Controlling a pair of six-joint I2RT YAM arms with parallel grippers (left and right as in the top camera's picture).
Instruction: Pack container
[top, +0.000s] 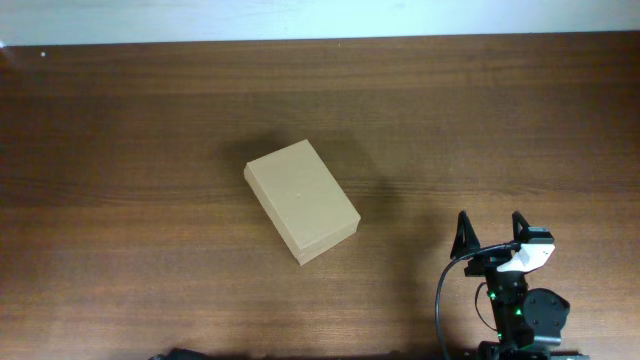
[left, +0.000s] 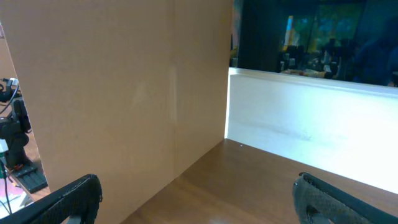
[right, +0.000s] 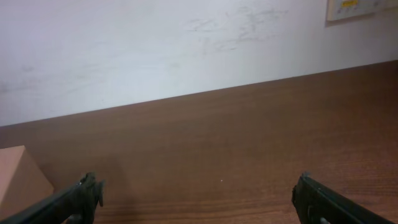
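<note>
Left gripper (left: 198, 182): released, fingers (left: 73, 198) spread to the lower corners of its wrist view, holding nothing, tabletop ahead.
Right gripper (top: 490, 220): released as well, jaws wide and holding nothing; sits at the near right of the table, pointing toward the far edge, well apart from the container.
Cardboard panel (left: 124, 93): tan, upright, fills the left half of the left wrist view; cannot tell what it belongs to.
Container (top: 302, 200): tan cardboard box, lid shut flat, lying near the table's middle, turned at a slant to the table edges; beyond and left of the right gripper, apart from both arms; one corner shows at the left edge of the right wrist view.
Table (top: 120, 150): dark brown wood grain.
Wall (right: 186, 50): white, scuffed, rising behind the table's far edge.
Wall plate (right: 351, 7): pale, at the wall's upper right, cut off by the frame.
</note>
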